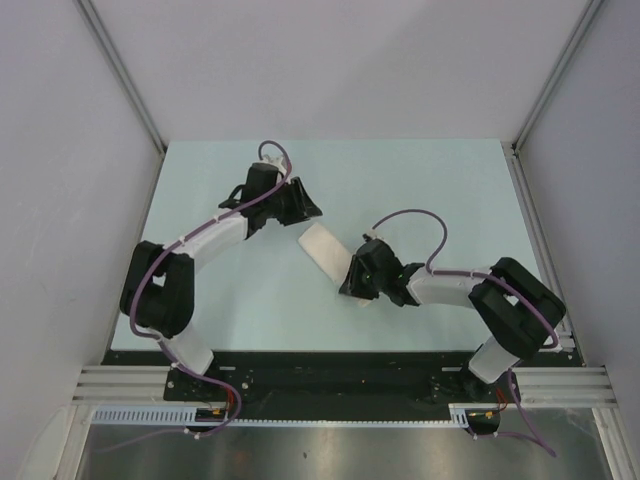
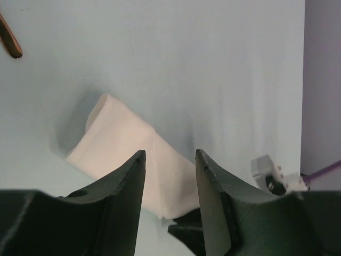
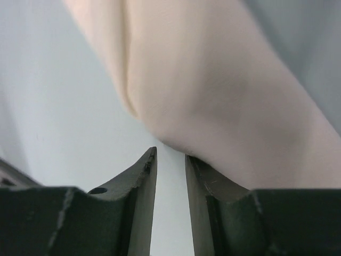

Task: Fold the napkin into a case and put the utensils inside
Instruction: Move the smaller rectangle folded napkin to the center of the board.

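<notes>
The black two-finger left gripper (image 2: pixel 169 154) hovers with fingers apart at the 11 o'clock end of the off-white folded cloth strip (image 1: pixel 323 247), which lies mid-table. The black right gripper (image 3: pixel 170 152) meets the strip's 5 o'clock end, fingers narrowly gapped; whether they pinch cloth I cannot tell.

Plain, unpatterned cream napkin (image 1: pixel 322 247); pale mint-blue table (image 1: pixel 430 180)

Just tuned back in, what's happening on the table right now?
The napkin is already folded into a narrow strip, lying at an angle on the table. The left gripper is open near its far end. The right gripper sits at its near end, fingers almost together at the cloth's edge, grip unclear. I can make out only a brown utensil handle in the left wrist view.
</notes>
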Robot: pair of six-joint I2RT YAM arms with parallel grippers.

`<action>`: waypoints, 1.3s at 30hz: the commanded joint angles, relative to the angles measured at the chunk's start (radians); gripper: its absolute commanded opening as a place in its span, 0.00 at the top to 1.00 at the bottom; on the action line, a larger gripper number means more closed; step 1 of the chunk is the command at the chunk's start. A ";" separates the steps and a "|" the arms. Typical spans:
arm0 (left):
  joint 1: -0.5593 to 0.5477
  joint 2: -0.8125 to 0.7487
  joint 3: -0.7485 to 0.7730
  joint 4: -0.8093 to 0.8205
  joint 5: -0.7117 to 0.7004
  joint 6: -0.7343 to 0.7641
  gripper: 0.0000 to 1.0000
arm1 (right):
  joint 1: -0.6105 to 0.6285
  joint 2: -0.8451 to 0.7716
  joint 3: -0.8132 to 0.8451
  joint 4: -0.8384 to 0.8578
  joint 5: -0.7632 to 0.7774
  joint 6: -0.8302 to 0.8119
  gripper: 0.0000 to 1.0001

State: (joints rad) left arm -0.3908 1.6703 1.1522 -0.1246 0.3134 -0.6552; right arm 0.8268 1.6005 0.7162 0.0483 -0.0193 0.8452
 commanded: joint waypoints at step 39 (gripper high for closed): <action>0.044 0.336 0.324 0.098 0.124 0.057 0.60 | -0.614 0.463 0.727 -0.099 -0.600 -0.298 0.58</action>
State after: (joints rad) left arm -0.3416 2.0327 1.5543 -0.1337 0.3443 -0.4927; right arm 0.2214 2.0224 1.3617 -0.0986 -0.5034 0.5034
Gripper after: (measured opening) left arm 0.416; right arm 0.455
